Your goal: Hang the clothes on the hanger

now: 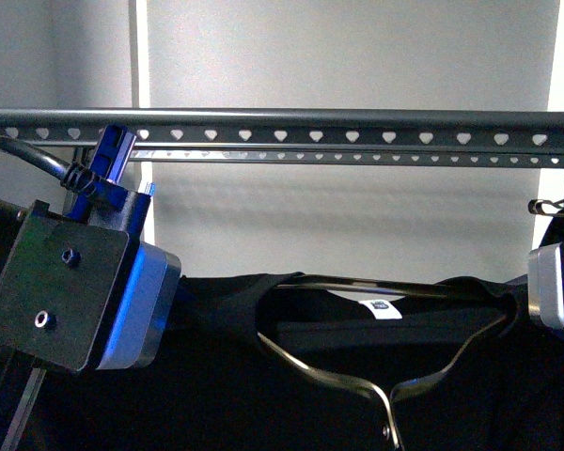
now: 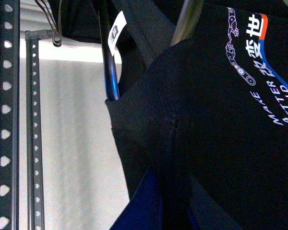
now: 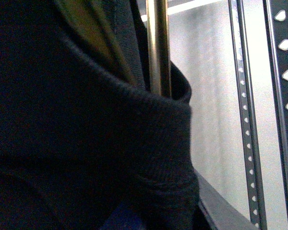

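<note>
My T-shirt (image 1: 263, 395) is matt black knit cloth, ribbed at the collar. The wire hanger (image 3: 157, 48) through it is polished, glossy metal. The rail (image 1: 357, 120) is dull grey metal. My left arm's casing (image 1: 136, 301) looks like glossy plastic.

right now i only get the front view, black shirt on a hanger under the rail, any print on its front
Observer: Yes. The left wrist view shows the shirt with a print: white characters and lettering beside a blue and red stripe.
Operator: ok and by the right arm, does the hanger go inside the fabric
Observer: It does. In the right wrist view the hanger bar runs into a folded edge of the shirt.
</note>
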Action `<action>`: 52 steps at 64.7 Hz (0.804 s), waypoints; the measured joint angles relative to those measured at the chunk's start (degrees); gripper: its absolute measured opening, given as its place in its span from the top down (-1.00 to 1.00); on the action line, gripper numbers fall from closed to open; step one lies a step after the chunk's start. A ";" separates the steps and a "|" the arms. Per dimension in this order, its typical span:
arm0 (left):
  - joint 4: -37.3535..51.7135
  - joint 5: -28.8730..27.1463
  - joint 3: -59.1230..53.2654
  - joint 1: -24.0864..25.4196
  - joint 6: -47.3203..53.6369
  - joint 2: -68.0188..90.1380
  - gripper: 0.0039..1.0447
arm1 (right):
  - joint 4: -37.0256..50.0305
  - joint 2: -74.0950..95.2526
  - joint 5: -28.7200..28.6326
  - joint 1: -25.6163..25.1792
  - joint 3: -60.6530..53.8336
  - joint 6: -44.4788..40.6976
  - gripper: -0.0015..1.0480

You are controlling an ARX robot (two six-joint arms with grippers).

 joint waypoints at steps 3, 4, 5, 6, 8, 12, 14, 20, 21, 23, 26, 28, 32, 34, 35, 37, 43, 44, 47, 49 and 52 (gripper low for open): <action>0.00 0.04 0.00 0.00 -0.20 0.00 0.92 | 0.00 0.00 -0.15 -0.11 0.04 0.09 0.81; 0.00 0.07 0.00 0.00 -0.24 0.00 0.92 | 0.00 0.00 -0.31 -0.15 0.04 0.22 0.83; 0.00 0.07 0.00 0.00 -0.28 0.00 0.92 | 0.00 0.00 -0.39 -0.22 0.04 0.42 0.85; 0.00 0.09 0.00 0.00 -0.33 0.00 0.92 | 0.00 0.00 -0.52 -0.28 0.04 0.59 0.85; 0.02 0.11 0.00 0.00 -0.39 0.00 0.83 | 0.00 0.00 -1.11 -0.44 0.04 1.31 0.86; 0.13 0.50 0.02 -0.02 -0.02 0.00 0.62 | 0.00 -0.02 -1.27 -0.61 0.02 2.16 0.86; 0.24 0.57 0.02 -0.04 0.07 -0.11 0.48 | 0.00 -0.02 -1.38 -0.96 -0.11 2.64 0.86; 0.28 0.52 0.20 -0.04 0.17 -0.17 0.10 | -0.15 -0.39 -2.25 -2.27 -0.83 5.20 0.88; 0.28 0.52 0.20 -0.04 0.20 -0.17 0.07 | -0.20 -0.46 -2.36 -2.40 -0.85 5.42 0.89; 0.28 0.52 0.22 -0.04 0.24 -0.17 -0.03 | -0.46 -0.61 -2.71 -2.80 -0.94 6.32 0.89; 0.28 0.52 0.22 -0.04 0.24 -0.17 -0.17 | -1.05 -0.79 -2.97 -3.30 -0.98 7.17 0.89; 0.28 0.55 0.24 -0.04 0.24 -0.17 -0.24 | -1.53 -0.81 -3.06 -3.56 -0.98 7.65 0.89; 0.28 0.59 0.26 -0.04 0.26 -0.22 -0.42 | -3.13 -0.94 -3.08 -4.22 -0.98 9.27 0.89; 0.28 0.59 0.31 -0.04 0.26 -0.22 -0.55 | -4.55 -0.98 -3.08 -4.76 -0.98 10.91 0.90; 0.28 0.61 0.33 -0.04 0.26 -0.22 -0.62 | -5.29 -1.01 -3.08 -5.07 -0.98 11.50 0.90; 0.31 0.59 0.37 -0.04 0.26 -0.22 -0.75 | -6.93 -1.03 -2.97 -5.62 -0.96 13.16 0.90; 0.33 0.59 0.37 -0.04 0.28 -0.22 -0.90 | -10.27 -1.05 -2.14 -6.80 -0.96 16.68 0.90; 0.33 0.59 0.37 -0.04 0.28 -0.22 -0.88 | -10.58 -1.05 -2.14 -6.93 -0.96 17.11 0.90; 3.61 -0.92 -0.50 -0.28 -3.19 -0.11 -0.87 | -11.63 -1.05 -2.14 -7.41 -0.96 19.08 0.91; 15.08 -5.55 -3.74 -0.50 -11.26 0.17 -0.88 | -12.52 -1.05 -2.14 -7.78 -0.96 21.09 0.91; 32.35 -9.68 -8.37 -0.59 -32.00 1.11 -0.88 | -14.29 -1.18 -1.68 -8.17 -0.92 24.37 0.92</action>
